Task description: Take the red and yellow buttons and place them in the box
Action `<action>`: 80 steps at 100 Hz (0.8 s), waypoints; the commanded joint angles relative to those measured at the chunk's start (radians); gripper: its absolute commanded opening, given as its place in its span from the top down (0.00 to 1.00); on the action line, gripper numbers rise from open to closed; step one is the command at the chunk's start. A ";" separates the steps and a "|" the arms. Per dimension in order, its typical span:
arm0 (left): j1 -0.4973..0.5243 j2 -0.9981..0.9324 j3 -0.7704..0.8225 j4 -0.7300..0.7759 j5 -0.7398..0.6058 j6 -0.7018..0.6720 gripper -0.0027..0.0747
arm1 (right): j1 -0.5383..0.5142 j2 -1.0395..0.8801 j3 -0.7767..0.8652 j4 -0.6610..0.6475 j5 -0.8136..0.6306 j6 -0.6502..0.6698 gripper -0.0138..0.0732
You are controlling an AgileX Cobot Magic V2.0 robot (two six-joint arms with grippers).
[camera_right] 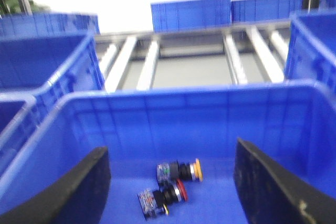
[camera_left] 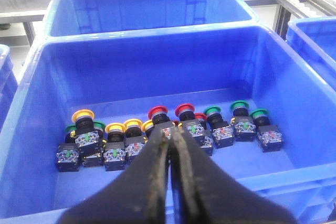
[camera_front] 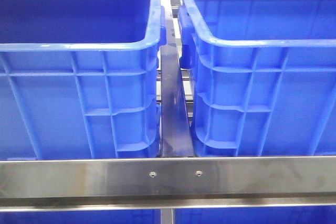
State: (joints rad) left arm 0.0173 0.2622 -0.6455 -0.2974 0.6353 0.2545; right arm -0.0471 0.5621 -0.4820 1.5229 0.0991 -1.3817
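In the left wrist view a blue crate (camera_left: pixel 47 129) holds a row of several push buttons with yellow (camera_left: pixel 83 115), red (camera_left: pixel 157 112) and green (camera_left: pixel 212 110) caps on black bodies. My left gripper (camera_left: pixel 172 132) is shut and empty, its tips above the row near a red button. In the right wrist view another blue crate (camera_right: pixel 210 103) holds one yellow-capped button (camera_right: pixel 181 171) and one red-capped button (camera_right: pixel 163 196), both lying on their sides. My right gripper (camera_right: pixel 170 182) is open wide above them, empty. Neither gripper shows in the front view.
The front view shows two tall blue crates, left (camera_front: pixel 79 77) and right (camera_front: pixel 262 77), with a metal rail (camera_front: pixel 173 114) between them and a steel bar (camera_front: pixel 168 177) in front. A second crate (camera_left: pixel 147 3) stands behind the left one. Roller conveyor rails (camera_right: pixel 184 61) lie beyond the right crate.
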 commanded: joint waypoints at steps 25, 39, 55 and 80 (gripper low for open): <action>0.002 0.014 -0.025 -0.021 -0.082 -0.011 0.99 | 0.001 -0.211 0.076 0.015 0.000 -0.012 0.25; 0.002 0.014 -0.025 -0.021 -0.082 -0.011 0.99 | 0.001 -0.217 0.080 0.015 -0.001 -0.012 0.40; 0.002 0.014 -0.025 -0.021 -0.082 -0.011 0.99 | 0.001 -0.217 0.080 0.015 -0.001 -0.012 0.70; 0.002 0.014 -0.025 -0.021 -0.082 -0.011 0.99 | 0.001 -0.217 0.080 0.018 -0.001 -0.012 0.92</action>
State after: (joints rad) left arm 0.0173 0.2622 -0.6455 -0.2974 0.6353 0.2545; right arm -0.0471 0.3380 -0.3775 1.5235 0.0991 -1.3817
